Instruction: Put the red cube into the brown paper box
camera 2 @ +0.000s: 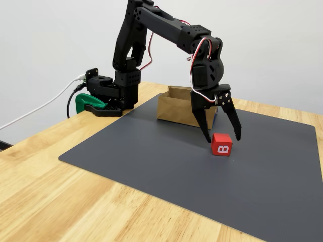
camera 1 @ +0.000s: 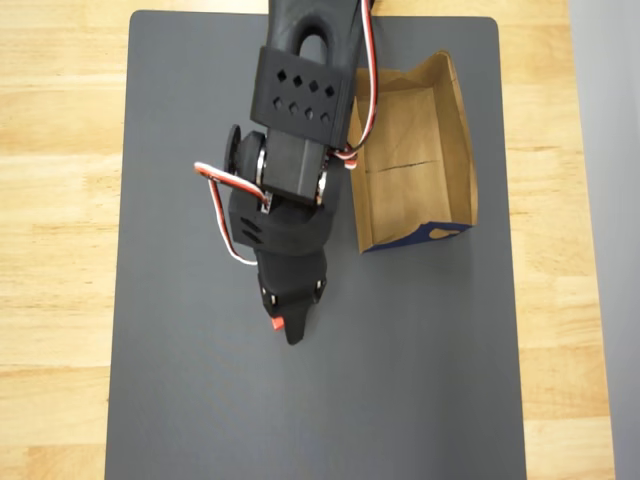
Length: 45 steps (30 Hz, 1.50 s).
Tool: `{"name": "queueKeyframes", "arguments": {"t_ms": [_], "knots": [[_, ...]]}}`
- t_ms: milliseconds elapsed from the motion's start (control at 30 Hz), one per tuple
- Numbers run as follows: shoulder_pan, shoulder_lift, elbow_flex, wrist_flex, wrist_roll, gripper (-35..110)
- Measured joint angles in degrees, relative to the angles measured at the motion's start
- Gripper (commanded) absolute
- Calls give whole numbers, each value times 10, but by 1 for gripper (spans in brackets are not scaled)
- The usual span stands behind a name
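Grey mat (camera 2: 151, 166) on wood table (camera 2: 60, 201). Gripper (camera 2: 222, 137) spread, poised just above cube (camera 2: 221, 144). Box (camera 1: 415, 150) seen at 1 o'clock of cube (camera 1: 275, 323), well apart.

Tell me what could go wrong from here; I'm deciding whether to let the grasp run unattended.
1. The open gripper hangs just above the red cube, seemingly off-centre; one fingertip might land on top or nudge it across the mat.
2. The brown paper box is light, creased paper beside the arm; a low carry may knock its wall or push it.
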Motion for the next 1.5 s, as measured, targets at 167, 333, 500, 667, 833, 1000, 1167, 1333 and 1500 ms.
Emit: {"name": "queueKeyframes", "arguments": {"t_ms": [167, 333, 500, 667, 833, 1000, 1167, 1333, 1500], "knots": [[7, -1, 0, 0, 2, 16], [6, 0, -6, 7, 11, 7], [7, 0, -7, 3, 15, 5], [7, 2, -7, 1, 15, 4], [8, 21, 12, -14, 12, 0], [8, 90, 83, -55, 0, 0], [23, 217, 171, -98, 25, 0], [-1, 370, 264, -110, 47, 0], [-60, 524, 344, -96, 89, 0]]}}
